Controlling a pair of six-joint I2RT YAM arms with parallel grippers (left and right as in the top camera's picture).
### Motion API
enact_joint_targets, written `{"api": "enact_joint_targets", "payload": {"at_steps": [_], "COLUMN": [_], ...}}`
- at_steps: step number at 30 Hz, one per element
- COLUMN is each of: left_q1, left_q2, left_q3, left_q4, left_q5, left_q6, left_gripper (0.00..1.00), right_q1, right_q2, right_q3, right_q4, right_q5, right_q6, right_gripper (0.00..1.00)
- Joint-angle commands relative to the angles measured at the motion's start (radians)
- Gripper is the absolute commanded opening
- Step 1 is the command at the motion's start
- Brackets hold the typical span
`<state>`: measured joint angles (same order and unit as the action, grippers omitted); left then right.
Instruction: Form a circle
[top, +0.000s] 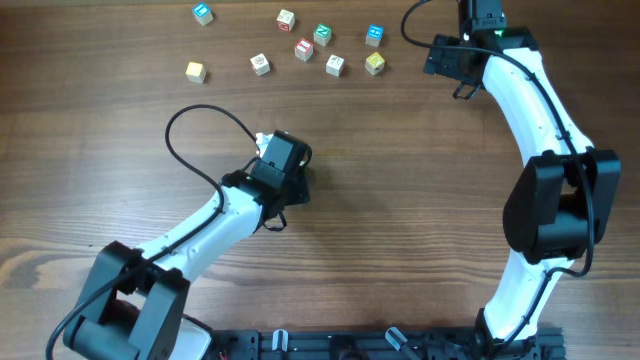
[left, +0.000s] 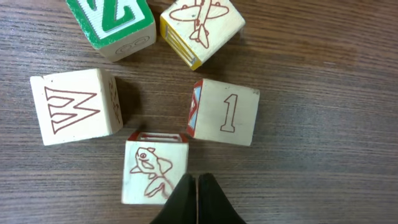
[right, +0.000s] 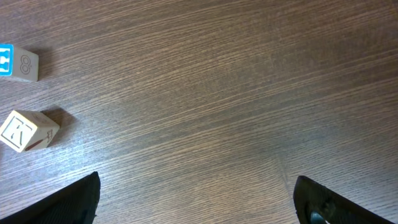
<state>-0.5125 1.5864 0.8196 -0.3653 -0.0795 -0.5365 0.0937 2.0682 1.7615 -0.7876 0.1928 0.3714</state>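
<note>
Pressing its two black fingers flat together, the left claw (left: 198, 198) grips nothing; seen from its wrist camera, its tips sit over the lower right corner of a pale block with a red fish drawing (left: 155, 171), though contact cannot be judged. That fish block is the nearest piece of the ring of blocks (left: 227, 112), five small wooden cubes set closely around a bare patch of the wooden table (left: 323, 174). Just right of the fish block, corner to corner, is a block marked 1. To the left is a block marked W (left: 74, 109). At the far side are a green letter block (left: 115, 22) and an airplane block (left: 202, 28), close together. From overhead, the left arm (top: 230, 215) reaches toward the table's middle and its wrist hides the ring. The right claw (right: 196, 202) hangs wide open and empty near the far right edge, with a blue-faced block (right: 18, 62) and a tilted pale block (right: 28, 130) off to its side. Loose blocks (top: 304, 49) lie scattered along the far edge.
</note>
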Motion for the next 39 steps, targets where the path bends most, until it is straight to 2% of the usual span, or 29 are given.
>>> {"api": "enact_joint_targets", "payload": {"at_steps": [1, 8, 13, 17, 20, 26, 30, 32, 35, 36, 39], "left_q1": [-0.003, -0.002, 0.023, 0.134, 0.283, 0.534, 0.607, 0.606, 0.606, 0.606, 0.606], "left_q2": [0.018, 0.007, -0.081, -0.192, -0.259, -0.264, -0.264, -0.264, -0.264, -0.264, -0.264], "left_q3": [0.003, 0.004, 0.005, 0.005, 0.005, 0.005, 0.005, 0.005, 0.005, 0.005, 0.005], "left_q4": [0.014, 0.039, 0.108, 0.148, 0.147, 0.057, 0.011, 0.006, -0.026, -0.052, -0.077], "left_q5": [0.001, 0.0, 0.0, 0.0, 0.0, 0.005, 0.005, 0.005, 0.005, 0.005, 0.005], "left_q6": [0.009, 0.009, 0.008, 0.004, -0.031, -0.104, -0.104, -0.1, -0.1, -0.1, -0.1], "left_gripper": [0.08, 0.09, 0.09, 0.1, 0.11, 0.12, 0.19, 0.3, 0.95, 1.0, 1.0], "right_q1": [0.001, 0.001, 0.001, 0.001, 0.001, 0.001, 0.001, 0.001, 0.001, 0.001, 0.001], "right_q2": [-0.01, -0.01, -0.01, -0.01, -0.01, -0.01, -0.01, -0.01, -0.01, -0.01, -0.01], "right_q3": [0.015, 0.014, 0.015, 0.014, 0.015, 0.015, 0.015, 0.015, 0.015, 0.015, 0.014], "right_q4": [0.002, 0.002, 0.002, 0.002, 0.002, 0.002, 0.002, 0.002, 0.002, 0.002, 0.002], "right_q5": [0.02, 0.02, 0.02, 0.02, 0.02, 0.02, 0.02, 0.02, 0.02, 0.02, 0.02], "right_q6": [-0.004, -0.004, -0.005, -0.005, -0.005, -0.005, -0.005, -0.005, -0.005, -0.005, -0.005], "right_gripper": [1.0, 1.0, 1.0, 1.0, 1.0, 1.0, 1.0, 1.0, 1.0, 1.0, 1.0]}}
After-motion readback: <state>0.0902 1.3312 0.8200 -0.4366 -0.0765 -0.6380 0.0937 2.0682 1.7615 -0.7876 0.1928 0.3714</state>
